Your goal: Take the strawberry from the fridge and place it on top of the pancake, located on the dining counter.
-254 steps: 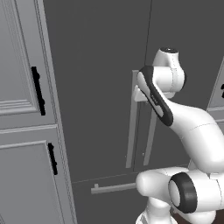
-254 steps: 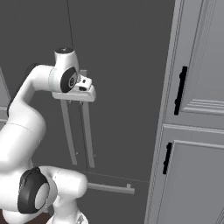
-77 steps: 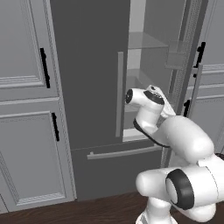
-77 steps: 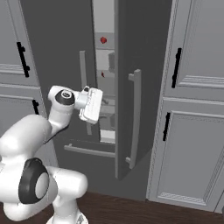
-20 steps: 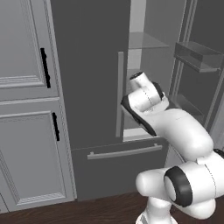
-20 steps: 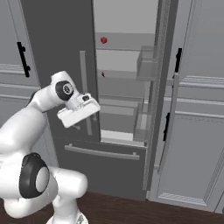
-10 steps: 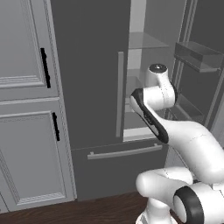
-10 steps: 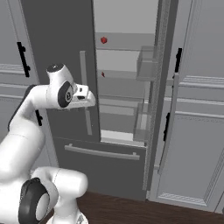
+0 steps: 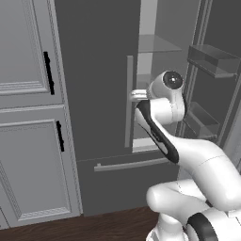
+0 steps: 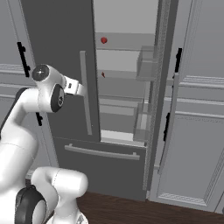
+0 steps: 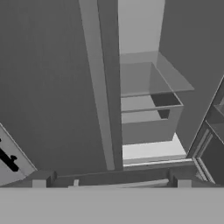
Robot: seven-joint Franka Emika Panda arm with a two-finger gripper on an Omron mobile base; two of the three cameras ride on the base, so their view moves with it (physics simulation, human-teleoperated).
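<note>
- Strawberry (image 10: 104, 40) is a small red blob high up inside the fridge (image 10: 57, 65), sitting on a pale shelf at the far back
- Fridge has its right door (image 10: 157, 96) swung wide open, and its left door is shut
- A tinier dark red bit (image 10: 103, 74) sits on the shelf below the strawberry
- Gripper (image 11: 111, 180) is wide open and holds nothing
- It is up in front of the shut left door, near the long pale handle (image 10: 86, 92), well apart from the strawberry
- Light grey cabinets (image 9: 28, 117) with black handles stand to the left of the fridge
</note>
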